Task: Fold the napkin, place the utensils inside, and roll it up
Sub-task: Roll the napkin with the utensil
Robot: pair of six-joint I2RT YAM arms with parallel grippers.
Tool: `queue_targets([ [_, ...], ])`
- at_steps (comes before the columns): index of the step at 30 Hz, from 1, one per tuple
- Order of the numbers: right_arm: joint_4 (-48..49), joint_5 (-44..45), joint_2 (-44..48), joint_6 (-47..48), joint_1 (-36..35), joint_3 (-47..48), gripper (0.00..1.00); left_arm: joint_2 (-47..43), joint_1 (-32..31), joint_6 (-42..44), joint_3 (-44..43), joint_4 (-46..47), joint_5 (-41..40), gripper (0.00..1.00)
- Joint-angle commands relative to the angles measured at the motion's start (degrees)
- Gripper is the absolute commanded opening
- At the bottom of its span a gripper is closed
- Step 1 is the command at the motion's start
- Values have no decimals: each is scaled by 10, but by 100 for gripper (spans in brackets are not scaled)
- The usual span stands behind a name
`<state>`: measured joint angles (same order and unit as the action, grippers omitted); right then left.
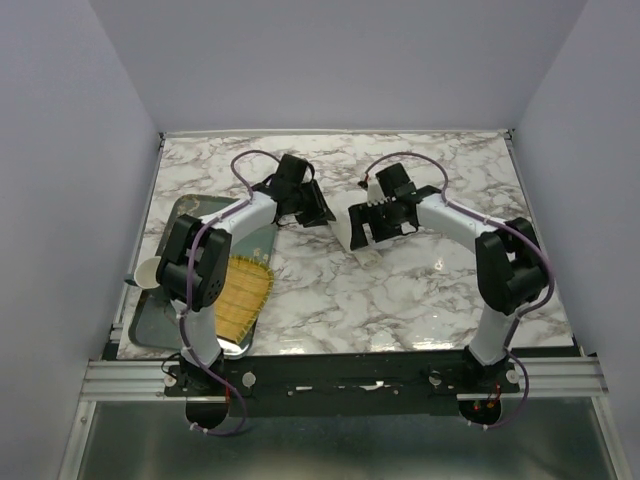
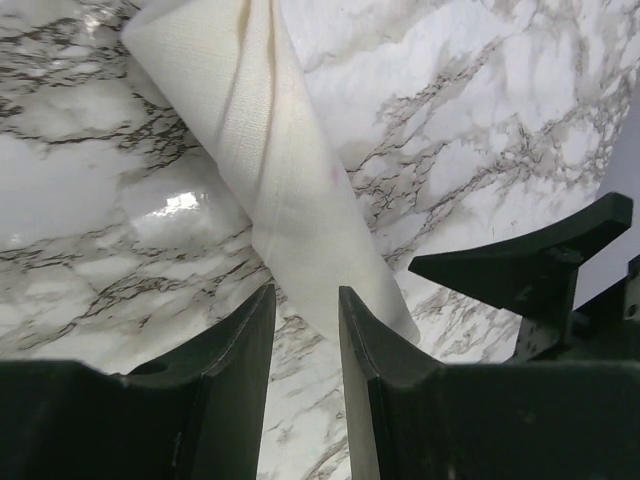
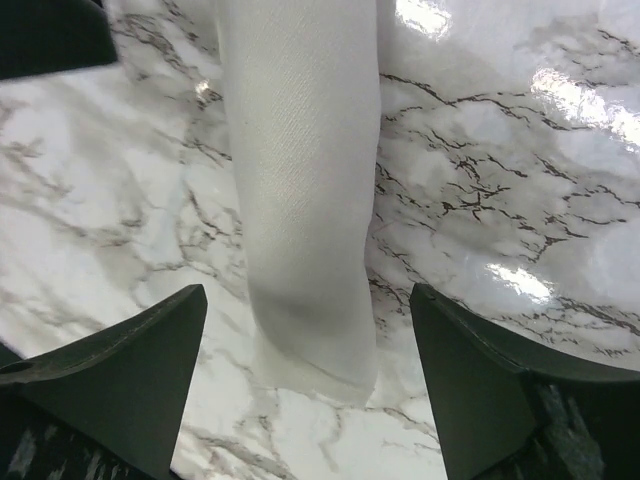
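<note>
The napkin (image 2: 270, 150) lies rolled into a long cream-white tube on the marble table, also seen as the napkin (image 1: 353, 238) and the napkin (image 3: 300, 200). The utensils are hidden. My left gripper (image 2: 306, 300) hovers just short of one end of the roll. Its jaws stand partly open with the roll's edge showing between them. My right gripper (image 3: 308, 292) is wide open and straddles the same end of the roll. Its fingers (image 3: 130, 360) stand well clear of the cloth on both sides. From above, the left gripper (image 1: 312, 212) and right gripper (image 1: 376, 228) flank the roll.
A metal tray (image 1: 160, 310) sits at the table's left edge with a yellow woven mat (image 1: 243, 295) in it. A white cup (image 1: 147, 272) stands at the tray's left rim. One black finger of the right gripper (image 2: 530, 265) shows in the left wrist view.
</note>
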<state>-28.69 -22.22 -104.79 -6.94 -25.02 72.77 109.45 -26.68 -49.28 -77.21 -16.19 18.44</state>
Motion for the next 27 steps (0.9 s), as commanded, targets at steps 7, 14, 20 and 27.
queue_targets([
  [7,-84,370,-38,51,-140,53,92,-100,35,11,79,10,-17,40],
  [14,-80,452,-75,54,-164,54,91,-129,52,9,108,19,-9,40],
  [20,-60,451,-81,50,-165,50,85,-136,58,10,109,20,-5,40],
  [27,-43,388,-83,28,-152,54,73,-136,61,11,109,22,2,40],
])
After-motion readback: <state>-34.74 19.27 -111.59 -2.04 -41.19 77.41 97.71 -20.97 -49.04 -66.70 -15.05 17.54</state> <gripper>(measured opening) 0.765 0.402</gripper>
